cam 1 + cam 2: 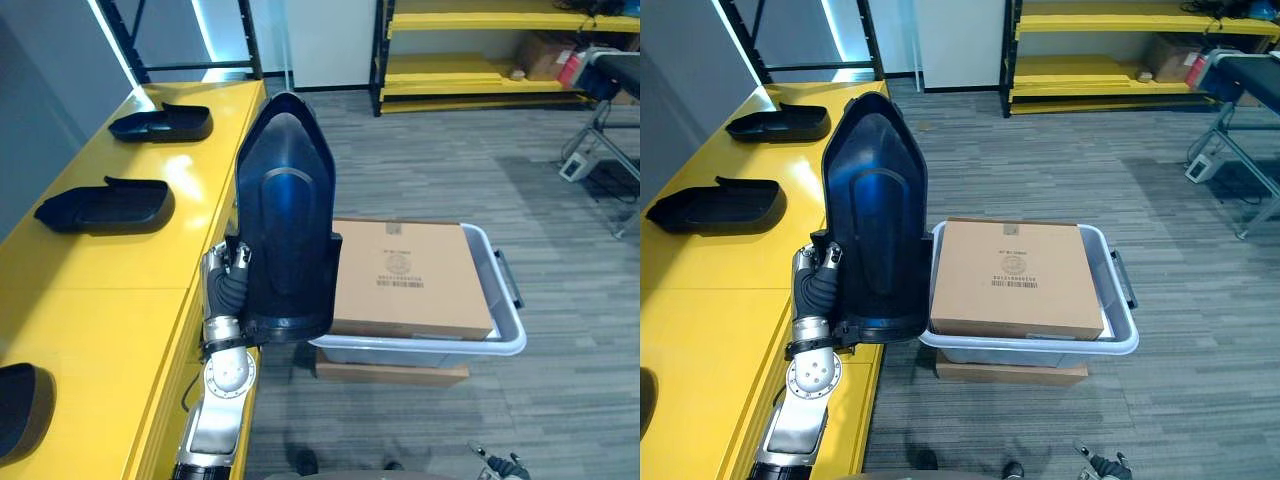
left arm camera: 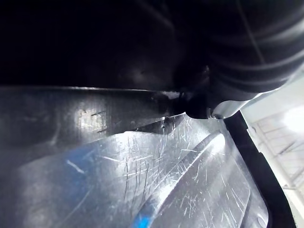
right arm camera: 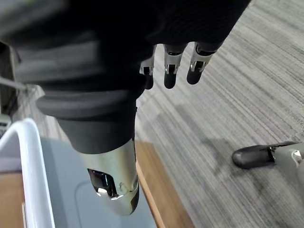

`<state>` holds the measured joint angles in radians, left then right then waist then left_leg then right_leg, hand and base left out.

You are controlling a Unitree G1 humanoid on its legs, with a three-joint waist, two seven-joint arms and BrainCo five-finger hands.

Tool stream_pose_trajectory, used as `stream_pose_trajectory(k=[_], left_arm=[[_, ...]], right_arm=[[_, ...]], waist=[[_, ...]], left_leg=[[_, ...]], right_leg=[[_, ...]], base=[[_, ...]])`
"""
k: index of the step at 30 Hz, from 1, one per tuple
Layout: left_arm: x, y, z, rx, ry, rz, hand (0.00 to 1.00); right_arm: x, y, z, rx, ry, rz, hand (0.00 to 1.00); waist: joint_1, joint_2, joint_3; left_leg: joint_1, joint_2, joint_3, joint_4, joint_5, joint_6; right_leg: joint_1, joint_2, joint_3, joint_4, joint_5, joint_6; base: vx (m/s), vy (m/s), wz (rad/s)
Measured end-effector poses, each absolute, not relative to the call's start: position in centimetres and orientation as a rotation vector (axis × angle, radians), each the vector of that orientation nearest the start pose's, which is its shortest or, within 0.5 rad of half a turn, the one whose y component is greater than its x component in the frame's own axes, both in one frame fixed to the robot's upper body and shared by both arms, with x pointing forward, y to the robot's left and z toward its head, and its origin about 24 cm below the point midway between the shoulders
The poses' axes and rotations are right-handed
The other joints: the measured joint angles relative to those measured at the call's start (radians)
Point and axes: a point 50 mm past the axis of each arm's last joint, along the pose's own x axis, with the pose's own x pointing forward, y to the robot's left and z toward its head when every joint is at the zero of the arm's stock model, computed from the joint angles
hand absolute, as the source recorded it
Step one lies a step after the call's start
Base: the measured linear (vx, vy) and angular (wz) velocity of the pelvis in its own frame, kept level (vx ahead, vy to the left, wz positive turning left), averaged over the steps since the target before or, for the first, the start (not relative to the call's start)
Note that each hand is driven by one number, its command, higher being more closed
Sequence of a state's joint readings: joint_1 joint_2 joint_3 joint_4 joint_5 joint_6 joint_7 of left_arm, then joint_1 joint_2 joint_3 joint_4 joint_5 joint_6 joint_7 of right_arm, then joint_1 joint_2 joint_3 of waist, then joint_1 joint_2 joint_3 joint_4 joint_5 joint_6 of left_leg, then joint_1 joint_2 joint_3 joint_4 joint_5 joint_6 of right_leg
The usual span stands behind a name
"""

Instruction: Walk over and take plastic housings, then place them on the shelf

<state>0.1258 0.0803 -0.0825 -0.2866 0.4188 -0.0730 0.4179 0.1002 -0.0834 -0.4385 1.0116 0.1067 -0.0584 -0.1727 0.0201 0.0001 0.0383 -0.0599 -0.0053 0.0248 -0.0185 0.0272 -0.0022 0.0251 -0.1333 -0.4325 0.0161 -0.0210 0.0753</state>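
Left hand (image 1: 224, 278) gripped the upright black housing (image 1: 285, 200) by its edge. Right hand (image 3: 173, 70) hung loose and empty; box (image 1: 410, 290) label was unreadable.

The left hand (image 1: 228, 274) is partly hidden behind the upright plastic housing (image 1: 285, 220), as is the left end of the grey bin (image 1: 420, 352); a further housing (image 1: 20, 405), left of it, is cut off at the edge

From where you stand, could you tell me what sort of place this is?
Likely a warehouse or workshop: a yellow shelf holding black housings, more racking across the floor, a cardboard box in a plastic crate.
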Motion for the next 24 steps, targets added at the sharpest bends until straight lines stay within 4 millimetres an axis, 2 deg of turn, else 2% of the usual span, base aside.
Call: stream_pose_trajectory(k=[4, 6, 8, 9, 10, 11, 12, 13, 14, 15, 16, 17, 18, 19, 20, 21, 22, 23, 24], left_arm=[[22.0, 15.4, 9.1, 0.396, -0.332, 0.329, 1.0], [21.8, 13.8, 9.5, 0.353, -0.355, 0.273, 1.0], [21.7, 13.1, 9.9, 0.317, -0.373, 0.254, 1.0], [21.6, 12.6, 10.2, 0.29, -0.384, 0.247, 1.0], [21.5, 12.5, 10.4, 0.272, -0.394, 0.241, 1.0], [21.3, 12.0, 11.0, 0.242, -0.421, 0.235, 1.0], [21.2, 11.7, 11.4, 0.227, -0.445, 0.223, 1.0], [21.2, 11.6, 11.4, 0.224, -0.45, 0.217, 1.0], [21.1, 11.2, 11.4, 0.215, -0.454, 0.201, 1.0], [21.1, 10.7, 11.7, 0.2, -0.474, 0.182, 1.0], [21.0, 10.6, 11.8, 0.198, -0.484, 0.175, 1.0], [21.0, 10.5, 11.8, 0.192, -0.486, 0.169, 1.0], [21.0, 10.8, 11.7, 0.198, -0.481, 0.18, 1.0], [21.1, 11.1, 11.6, 0.2, -0.476, 0.195, 1.0], [21.1, 11.9, 11.5, 0.194, -0.461, 0.236, 1.0], [21.1, 12.4, 11.4, 0.193, -0.453, 0.258, 1.0], [21.0, 13.3, 11.2, 0.197, -0.441, 0.31, 1.0], [20.9, 13.8, 11.1, 0.19, -0.437, 0.35, 1.0], [20.9, 13.9, 11.1, 0.185, -0.436, 0.363, 1.0]], right_arm=[[8.9, -24.5, -15.1, 0.112, 1.011, -0.659, 0.0], [9.5, -24.0, -15.1, 0.096, 1.011, -0.622, 0.0], [10.1, -23.8, -15.0, 0.079, 1.001, -0.605, 0.0], [10.5, -23.9, -14.9, 0.066, 0.991, -0.606, 0.0], [10.7, -24.0, -14.8, 0.057, 0.983, -0.606, 0.0], [10.9, -24.0, -14.7, 0.05, 0.971, -0.606, 0.0], [10.7, -24.2, -14.6, 0.036, 0.967, -0.617, 0.0], [10.5, -24.4, -14.5, 0.028, 0.963, -0.621, 0.0], [9.8, -24.7, -14.4, 0.014, 0.955, -0.628, 0.0], [9.4, -25.1, -14.3, 0.006, 0.951, -0.637, 0.0], [9.2, -25.1, -14.4, 0.006, 0.96, -0.638, 0.0], [9.1, -25.1, -14.5, 0.005, 0.969, -0.639, 0.0], [9.1, -24.8, -14.6, 0.011, 0.98, -0.638, 0.0], [9.3, -24.7, -14.7, 0.016, 0.979, -0.633, 0.0], [10.1, -24.5, -14.6, 0.021, 0.967, -0.625, 0.0], [10.2, -24.4, -14.6, 0.021, 0.966, -0.621, 0.0], [10.6, -24.4, -14.4, 0.02, 0.953, -0.616, 0.0], [10.9, -24.8, -14.2, 0.012, 0.94, -0.617, 0.0], [10.9, -24.9, -14.2, 0.009, 0.941, -0.621, 0.0]], waist=[[0.023, 0.001, 0.02], [0.029, 0.003, 0.053], [0.031, 0.006, 0.064], [0.031, 0.009, 0.066], [0.035, 0.01, 0.069], [0.041, 0.015, 0.072], [0.044, 0.017, 0.073], [0.044, 0.016, 0.073], [0.041, 0.027, 0.067], [0.033, 0.034, 0.058], [0.022, 0.026, 0.051], [0.005, 0.037, 0.044], [-0.003, 0.025, 0.049], [0.001, 0.022, 0.052], [0.008, 0.033, 0.055], [0.018, 0.03, 0.055], [0.024, 0.023, 0.048], [0.021, 0.033, 0.046], [0.018, 0.039, 0.044]], left_leg=[[-0.055, -0.015, -0.051, 0.055, 0.002, -0.003], [-0.089, -0.037, -0.093, 0.089, 0.022, -0.032], [-0.111, -0.048, -0.086, 0.093, 0.05, -0.05], [-0.135, -0.05, -0.057, 0.084, 0.072, -0.077], [-0.146, -0.04, -0.01, 0.076, 0.063, -0.075], [-0.192, -0.003, 0.155, 0.19, -0.031, 0.016], [-0.228, 0.047, 0.311, 0.351, -0.116, 0.079], [-0.233, 0.07, 0.373, 0.406, -0.138, 0.099], [-0.213, 0.111, 0.466, 0.458, -0.148, 0.121], [-0.209, 0.072, 0.469, 0.428, -0.151, 0.13], [-0.203, 0.046, 0.452, 0.388, -0.148, 0.125], [-0.202, -0.004, 0.373, 0.295, -0.152, 0.118], [-0.203, -0.026, 0.368, 0.265, -0.177, 0.087], [-0.211, -0.013, 0.392, 0.287, -0.193, 0.075], [-0.219, -0.002, 0.397, 0.326, -0.2, 0.102], [-0.208, -0.016, 0.386, 0.327, -0.203, 0.122], [-0.186, -0.049, 0.369, 0.306, -0.203, 0.121], [-0.165, -0.081, 0.328, 0.28, -0.198, 0.125], [-0.152, -0.094, 0.317, 0.257, -0.193, 0.118]], right_leg=[[-0.034, -0.02, -0.05, 0.095, -0.053, -0.005], [-0.045, -0.057, -0.127, 0.186, -0.106, -0.01], [-0.054, -0.083, -0.17, 0.244, -0.136, -0.019], [-0.061, -0.099, -0.198, 0.274, -0.146, -0.033], [-0.063, -0.11, -0.226, 0.281, -0.149, -0.035], [-0.063, -0.119, -0.282, 0.297, -0.164, -0.028], [-0.054, -0.138, -0.333, 0.326, -0.169, -0.028], [-0.041, -0.15, -0.36, 0.337, -0.17, -0.028], [-0.009, -0.165, -0.426, 0.377, -0.18, -0.021], [0.008, -0.18, -0.455, 0.397, -0.219, -0.008], [0.009, -0.191, -0.469, 0.398, -0.231, 0.021], [0.006, -0.191, -0.501, 0.396, -0.235, 0.026], [0.006, -0.199, -0.528, 0.387, -0.235, 0.028], [0.008, -0.201, -0.534, 0.385, -0.235, 0.028], [0.022, -0.201, -0.537, 0.412, -0.243, 0.043], [0.026, -0.214, -0.525, 0.431, -0.246, 0.046], [0.026, -0.229, -0.5, 0.448, -0.246, 0.04], [0.013, -0.223, -0.432, 0.458, -0.261, 0.0], [-0.004, -0.202, -0.374, 0.463, -0.272, -0.016]], base=[[-0.01, -0.003, 0.5], [-0.08, 0.012, 1.05], [-0.13, 0.024, 1.05], [-0.13, 0.027, 1.07], [-0.18, 0.085, 1.18], [-0.14, 0.096, 1.22], [-0.15, 0.114, 1.17], [-0.05, 0.087, 1.25], [-0.05, 0.12, 1.43], [-0.04, 0.134, 1.61], [-0.07, 0.165, 1.85], [-0.07, 0.177, 1.82], [-0.06, 0.17, 1.6], [-0.03, 0.127, 1.14], [-0.01, 0.1, 0.59], [-0.01, 0.204, 0.57], [0.01, 0.233, 0.61], [0.02, 0.214, 0.75], [0.04, 0.125, 0.97]])
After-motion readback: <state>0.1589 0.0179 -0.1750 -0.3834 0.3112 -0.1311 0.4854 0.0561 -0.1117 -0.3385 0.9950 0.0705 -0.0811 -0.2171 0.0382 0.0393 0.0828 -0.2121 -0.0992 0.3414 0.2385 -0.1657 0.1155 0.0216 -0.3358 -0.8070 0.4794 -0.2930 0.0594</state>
